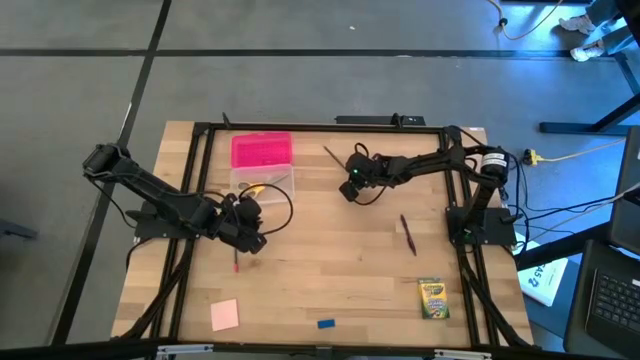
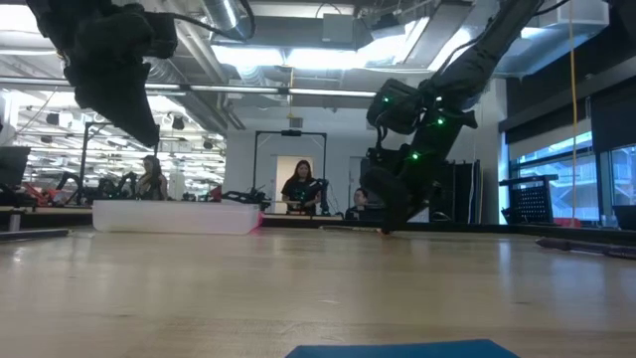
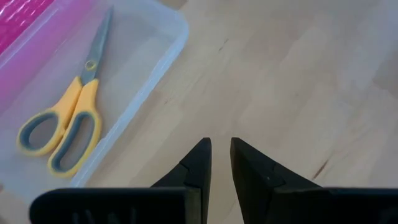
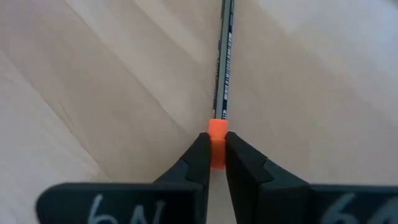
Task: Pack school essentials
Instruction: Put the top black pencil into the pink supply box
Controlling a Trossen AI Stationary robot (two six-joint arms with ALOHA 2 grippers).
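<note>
"6N" on the right gripper (image 4: pixel 213 152) housing.

Pale wood grain is shown by the light wooden table (image 1: pixel 330 270), framed in black. Yellow handles with grey inner loops and grey blades are seen on the scissors (image 3: pixel 65 118), lying in the clear plastic box (image 3: pixel 163 59) whose lid (image 1: pixel 262 150) is bright pink. An orange end cap is carried by the dark thin pencil (image 4: pixel 222 74). The crayon box (image 1: pixel 433 298) at 4 o'clock is green and yellow; the square notepad (image 1: pixel 224 314) is pale pink, the small eraser (image 1: pixel 326 323) blue, the pen (image 1: pixel 408 234) dark red.
</note>
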